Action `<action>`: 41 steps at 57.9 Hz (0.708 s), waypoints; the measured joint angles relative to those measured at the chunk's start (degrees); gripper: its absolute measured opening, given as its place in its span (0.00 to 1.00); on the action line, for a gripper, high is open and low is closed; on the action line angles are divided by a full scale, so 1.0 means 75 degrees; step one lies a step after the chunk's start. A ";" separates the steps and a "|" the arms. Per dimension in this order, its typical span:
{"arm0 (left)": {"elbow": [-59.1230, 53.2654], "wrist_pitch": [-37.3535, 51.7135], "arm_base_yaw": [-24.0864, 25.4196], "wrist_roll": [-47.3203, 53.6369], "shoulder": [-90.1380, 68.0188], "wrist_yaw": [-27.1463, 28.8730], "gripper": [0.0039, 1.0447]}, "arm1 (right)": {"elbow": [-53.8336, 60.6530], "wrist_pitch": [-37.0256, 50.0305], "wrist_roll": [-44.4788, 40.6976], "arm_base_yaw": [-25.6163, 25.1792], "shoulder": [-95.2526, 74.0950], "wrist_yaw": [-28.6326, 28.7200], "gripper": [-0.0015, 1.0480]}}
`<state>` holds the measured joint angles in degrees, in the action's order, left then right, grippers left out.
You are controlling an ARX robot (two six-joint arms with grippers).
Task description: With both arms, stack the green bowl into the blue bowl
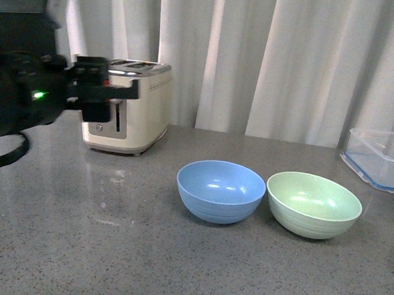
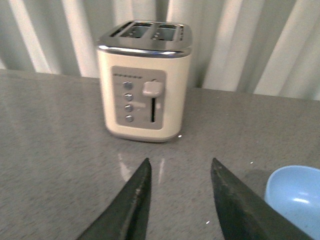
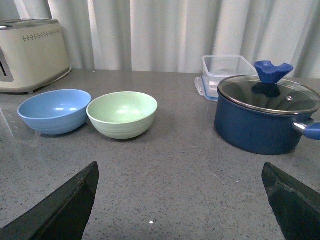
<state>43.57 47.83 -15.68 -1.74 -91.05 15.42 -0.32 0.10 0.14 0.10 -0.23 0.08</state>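
The blue bowl point(image 1: 220, 190) and the green bowl point(image 1: 313, 204) sit side by side on the grey counter, rims nearly touching, both empty. In the right wrist view the blue bowl point(image 3: 54, 111) and green bowl point(image 3: 122, 114) lie well beyond my right gripper point(image 3: 180, 167), which is wide open over bare counter. My left arm point(image 1: 31, 90) hangs high at the far left in the front view. My left gripper point(image 2: 179, 165) is open and faces the toaster, with an edge of the blue bowl point(image 2: 295, 197) off to one side.
A cream toaster point(image 1: 129, 104) stands at the back left against white curtains. A clear blue-rimmed container point(image 1: 382, 159) sits at the back right. A dark blue pot with a glass lid point(image 3: 265, 115) stands near that container point(image 3: 225, 75).
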 joint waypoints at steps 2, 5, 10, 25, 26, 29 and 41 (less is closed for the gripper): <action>-0.0350 0.0117 0.0105 0.0032 0.0236 -0.0087 0.28 | 0.0000 0.0000 0.0000 0.0000 0.0000 0.0003 0.90; -0.0965 0.0329 0.0294 0.0070 0.0659 -0.0221 0.18 | 0.0000 0.0000 -0.0003 0.0000 0.0000 0.0000 0.90; -0.1749 0.0545 0.0493 0.0093 0.1183 -0.0493 0.03 | 0.0000 0.0000 0.0000 0.0000 0.0000 0.0000 0.90; -0.3357 0.0746 0.0994 0.0169 0.2474 -0.0973 0.03 | 0.0000 0.0000 0.0000 0.0000 0.0000 0.0000 0.90; -0.3404 0.0746 0.1011 0.0169 0.2521 -0.0991 0.03 | 0.0000 0.0000 0.0000 0.0000 0.0000 0.0000 0.90; -0.3733 0.0740 0.1125 0.0169 0.2873 -0.1099 0.03 | 0.0000 0.0000 -0.0003 0.0000 0.0000 0.0000 0.90; -0.4610 0.0385 0.1440 0.0169 0.4103 -0.1425 0.03 | 0.0000 0.0000 0.0000 0.0000 0.0000 0.0000 0.90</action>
<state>8.99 50.72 -4.89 -0.47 -60.27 4.73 -0.32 0.10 0.14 0.10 -0.23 0.08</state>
